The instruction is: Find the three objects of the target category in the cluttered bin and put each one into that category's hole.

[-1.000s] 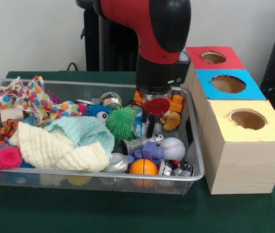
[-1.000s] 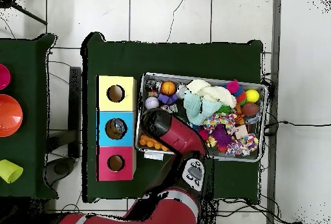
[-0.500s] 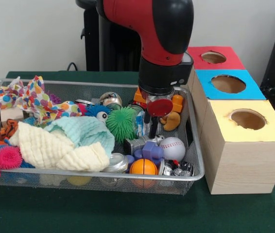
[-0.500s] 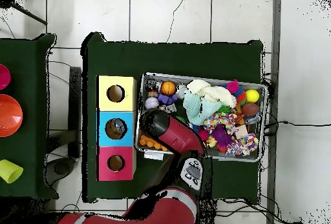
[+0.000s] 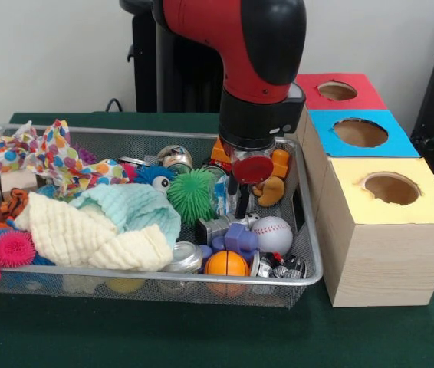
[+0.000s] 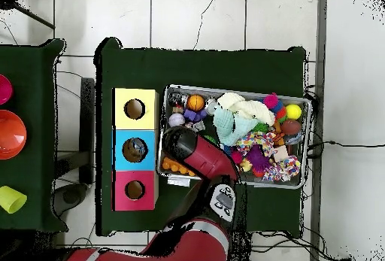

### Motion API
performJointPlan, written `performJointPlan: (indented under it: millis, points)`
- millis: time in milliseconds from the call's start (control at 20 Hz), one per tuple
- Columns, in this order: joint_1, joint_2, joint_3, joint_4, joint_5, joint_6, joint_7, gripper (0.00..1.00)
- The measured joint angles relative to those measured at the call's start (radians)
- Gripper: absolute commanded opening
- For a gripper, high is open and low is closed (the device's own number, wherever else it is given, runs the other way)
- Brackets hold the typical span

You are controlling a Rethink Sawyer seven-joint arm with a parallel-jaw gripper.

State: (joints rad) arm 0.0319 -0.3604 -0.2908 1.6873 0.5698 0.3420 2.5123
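The silver wire-mesh bin (image 5: 125,279) is full of toys and cloths; it also shows in the overhead view (image 6: 306,147). My gripper (image 5: 238,201) hangs from the red and black arm (image 6: 188,147) and reaches down into the bin's right part. It is just right of a crinkly clear bottle with blue print (image 5: 219,195), close to or touching it. Shiny metal cans lie at the front rim. I cannot make out a second bottle. In the overhead view the arm hides the gripper.
Three wooden boxes with holes stand right of the bin: red (image 5: 336,90), blue (image 5: 360,132) and yellow (image 5: 392,188). Around the gripper lie a green spiky ball (image 5: 191,194), a white baseball (image 5: 272,234), an orange ball (image 5: 226,264) and a metal can (image 5: 175,157). Cream and teal cloths (image 5: 87,238) cover the bin's left.
One second ago the arm stood slightly further left and higher; it shifted a little right and down. In the last half second nothing has visibly moved.
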Motion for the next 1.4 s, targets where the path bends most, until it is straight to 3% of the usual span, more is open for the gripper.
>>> performJointPlan:
  millis: [250,1000,1400]
  points:
    - [0.000,-0.012,0.005,0.008,0.000,-0.004,0.000,1.00]
    - [-0.006,-0.091,0.036,0.125,0.000,-0.060,0.000,1.00]
    - [-0.056,-0.129,0.083,0.209,-0.006,-0.118,0.000,1.00]
